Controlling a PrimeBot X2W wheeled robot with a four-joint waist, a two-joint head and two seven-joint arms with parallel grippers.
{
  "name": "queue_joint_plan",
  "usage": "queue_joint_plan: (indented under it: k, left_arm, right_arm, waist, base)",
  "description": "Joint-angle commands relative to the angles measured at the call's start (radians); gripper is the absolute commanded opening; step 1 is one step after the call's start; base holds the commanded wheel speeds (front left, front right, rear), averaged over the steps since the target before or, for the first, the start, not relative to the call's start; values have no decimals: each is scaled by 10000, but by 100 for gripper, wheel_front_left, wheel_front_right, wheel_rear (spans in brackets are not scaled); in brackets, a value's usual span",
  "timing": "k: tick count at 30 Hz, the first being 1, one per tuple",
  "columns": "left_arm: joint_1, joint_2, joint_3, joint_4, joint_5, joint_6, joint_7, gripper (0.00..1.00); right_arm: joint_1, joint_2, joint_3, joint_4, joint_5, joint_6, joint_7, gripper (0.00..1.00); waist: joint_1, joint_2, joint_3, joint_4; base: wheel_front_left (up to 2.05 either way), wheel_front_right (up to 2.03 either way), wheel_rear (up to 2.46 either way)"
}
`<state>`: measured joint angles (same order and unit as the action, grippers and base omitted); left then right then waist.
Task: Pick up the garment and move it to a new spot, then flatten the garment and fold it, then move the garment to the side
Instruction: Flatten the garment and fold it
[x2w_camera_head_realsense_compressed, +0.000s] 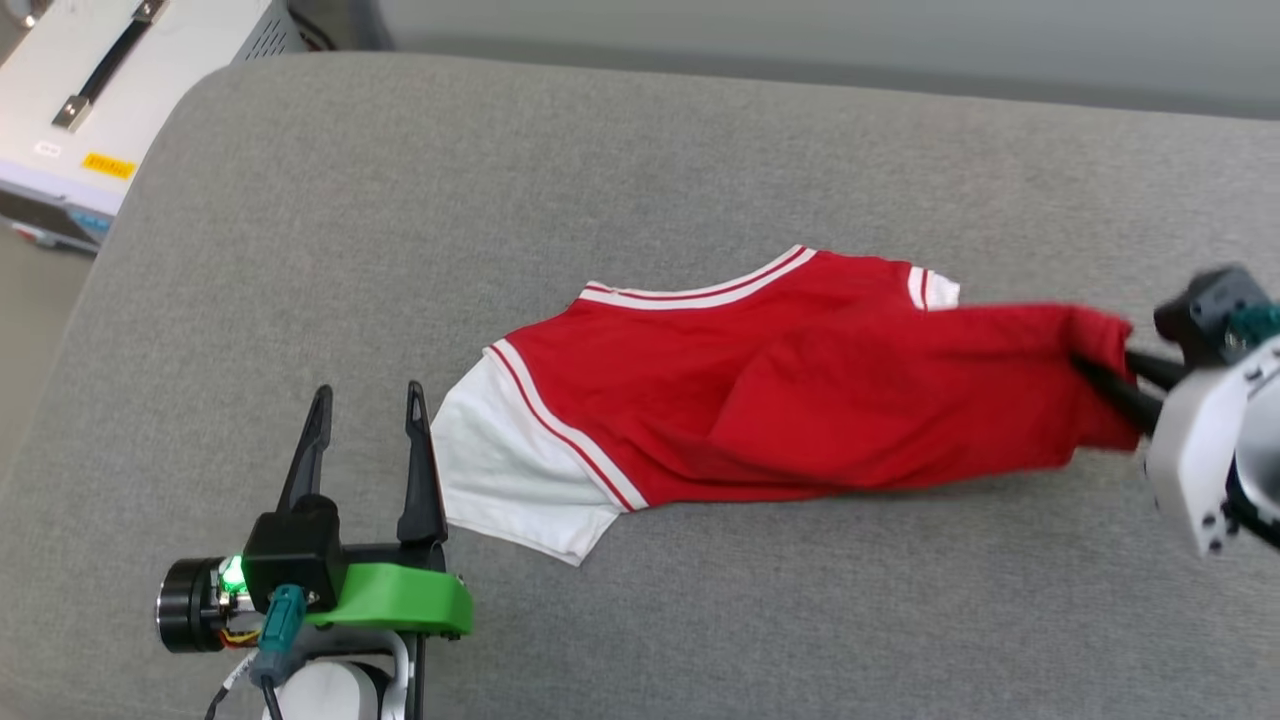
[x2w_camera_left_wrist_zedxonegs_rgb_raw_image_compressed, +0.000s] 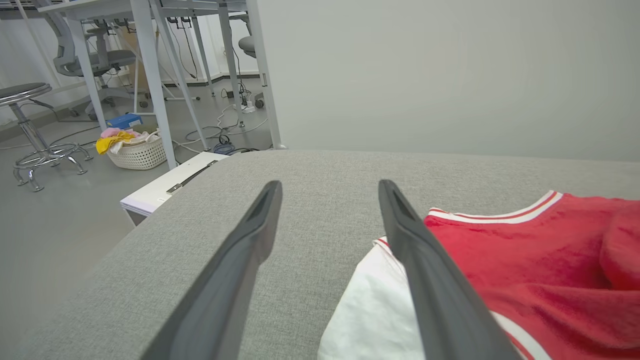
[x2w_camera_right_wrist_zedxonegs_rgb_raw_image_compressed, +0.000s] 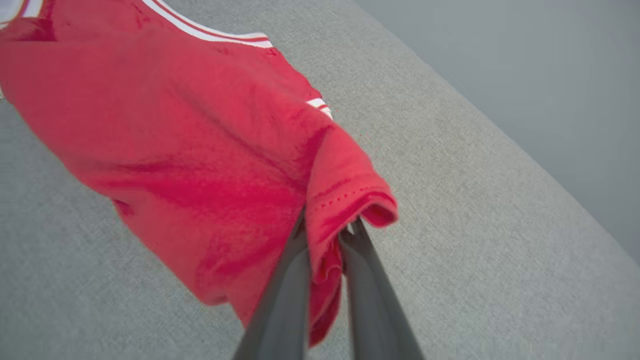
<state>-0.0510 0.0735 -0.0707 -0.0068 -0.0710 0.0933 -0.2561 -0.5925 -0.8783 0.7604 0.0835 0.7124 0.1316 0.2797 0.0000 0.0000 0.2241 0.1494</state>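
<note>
**Layout, head view, left to right**

1. Upper left corner: a white case (x2w_camera_head_realsense_compressed: 100, 90) with a dark handle stands off the bench (x2w_camera_head_realsense_compressed: 640, 160), well apart from the work. It does not obstruct.
2. Lower left: the left gripper (x2w_camera_head_realsense_compressed: 368, 390) points up the frame with its fingers wide apart and nothing between them. Its inner finger lies just beside the edge of the white sleeve; contact cannot be confirmed. Judgement: this gripper is staged to take the sleeve end once the cloth needs a second hold.
3. Centre: the garment (x2w_camera_head_realsense_compressed: 780, 400) lies on the grey bench, collar trim toward the top of the frame, one white sleeve at lower left. The red body is bunched and doubled over, not flat.
4. Right edge: the right gripper (x2w_camera_head_realsense_compressed: 1100, 375) has its fingers narrowed onto a red hem corner. In the right wrist view the hem wraps around the closed fingers (x2w_camera_right_wrist_zedxonegs_rgb_raw_image_compressed: 295, 280) and the garment (x2w_camera_right_wrist_zedxonegs_rgb_raw_image_compressed: 175, 125) hangs raised from the grip. Judgement: a corner hold lets the cloth trail and open out when carried to a new spot.

**Surroundings, left wrist view**

- Left gripper (x2w_camera_left_wrist_zedxonegs_rgb_raw_image_compressed: 330, 185): bare bench lies ahead.
- Far left, on the floor: a stool (x2w_camera_left_wrist_zedxonegs_rgb_raw_image_compressed: 30, 100), table legs (x2w_camera_left_wrist_zedxonegs_rgb_raw_image_compressed: 150, 75) and a basket (x2w_camera_left_wrist_zedxonegs_rgb_raw_image_compressed: 137, 150) of cloths. None lies on the bench.
</note>
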Motion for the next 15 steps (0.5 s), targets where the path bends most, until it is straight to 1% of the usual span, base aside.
queue_joint_plan:
  k: [1,5,10,12,15]
  left_arm:
    - [196,-56,9,38,100,-54,-57,100]
    - [382,-76,46,85,137,-64,-57,100]
    - [546,-89,118,120,181,-99,-57,100]
    - [570,-93,147,125,195,-115,-57,100]
    - [570,-96,181,176,233,-133,-57,100]
  right_arm:
    - [764,26,-368,-189,-135,-9,76,0]
    - [2972,443,-1726,-625,-294,-9,209,0]
    - [5706,1441,-3367,-916,-846,-9,429,0]
    - [6604,1933,-3790,-909,-1057,-9,583,0]
    - [7515,2548,-4123,-741,-1278,-9,784,0]
  waist:
    - [0,0,-452,-352]
    - [0,0,-682,-487]
    - [0,0,-799,-586]
    - [0,0,-787,-614]
    - [0,0,-746,-630]
  base:
    - [0,0,0]
    - [0,0,0]
    - [0,0,0]
    - [0,0,0]
    - [0,0,0]
